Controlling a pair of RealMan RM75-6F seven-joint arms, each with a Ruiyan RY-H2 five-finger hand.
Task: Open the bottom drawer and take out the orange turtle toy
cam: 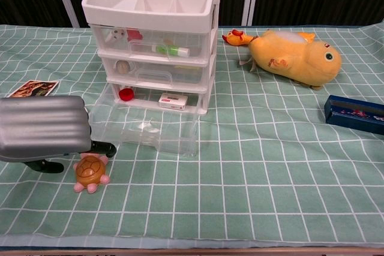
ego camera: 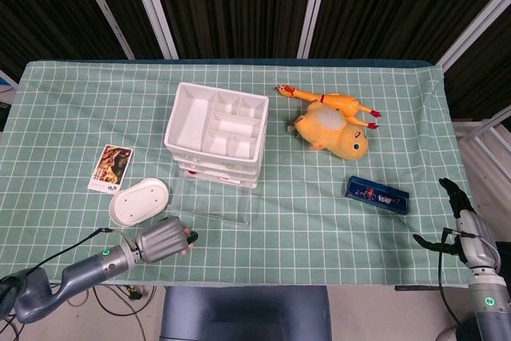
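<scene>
Chest view: left hand sits near left, fingers off the orange turtle toy, which lies on the table just in front of the pulled-out bottom drawer. Task looks essentially done. Right hand at far right, fingers apart, empty. No readable writing.

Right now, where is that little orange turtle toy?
In the chest view the orange turtle toy lies on the green cloth at the near left, just below the left hand and in front of the open bottom drawer.
</scene>
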